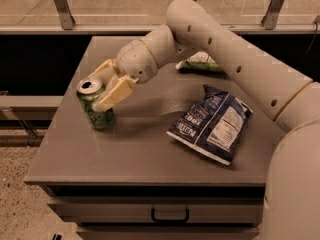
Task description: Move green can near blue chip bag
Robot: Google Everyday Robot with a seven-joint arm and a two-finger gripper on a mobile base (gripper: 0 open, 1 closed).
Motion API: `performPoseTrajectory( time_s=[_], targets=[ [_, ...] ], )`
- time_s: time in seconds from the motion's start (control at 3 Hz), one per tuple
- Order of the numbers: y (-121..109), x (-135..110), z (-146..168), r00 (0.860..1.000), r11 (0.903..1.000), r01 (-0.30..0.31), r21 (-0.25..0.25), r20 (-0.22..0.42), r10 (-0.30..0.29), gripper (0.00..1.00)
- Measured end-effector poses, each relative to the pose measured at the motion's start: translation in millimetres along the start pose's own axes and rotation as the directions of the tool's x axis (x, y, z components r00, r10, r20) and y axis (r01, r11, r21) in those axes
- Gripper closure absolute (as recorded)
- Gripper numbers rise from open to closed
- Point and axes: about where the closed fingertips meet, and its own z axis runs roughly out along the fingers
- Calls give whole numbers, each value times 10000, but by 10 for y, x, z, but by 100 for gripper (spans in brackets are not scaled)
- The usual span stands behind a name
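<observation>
Gripping the green can (100, 117) (upright, seemingly touching the worktop (140, 159)), our end effector (94, 94) sits well apart from the blue chip bag (212, 125).

**Can gripped at left, bag lying at right**

Green can (98, 117): small, pale swirls, silver top with tab hole. It stands on the table (125, 156), left side, perhaps slightly tilted. The gripper (96, 92) clasps its upper part. Blue chip bag (212, 126): crinkled navy, white lettering and nutrition panel, lying flat, well apart from the can.
</observation>
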Motion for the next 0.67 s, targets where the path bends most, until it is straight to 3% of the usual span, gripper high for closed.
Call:
performPoseTrajectory(
  time_s=[0.33, 0.67],
  targets=[
    [-193, 39, -357, 9999, 9962, -120, 867, -6, 121, 100],
    [-373, 166, -813, 9990, 9802, -426, 1935, -13, 436, 100]
  ],
)
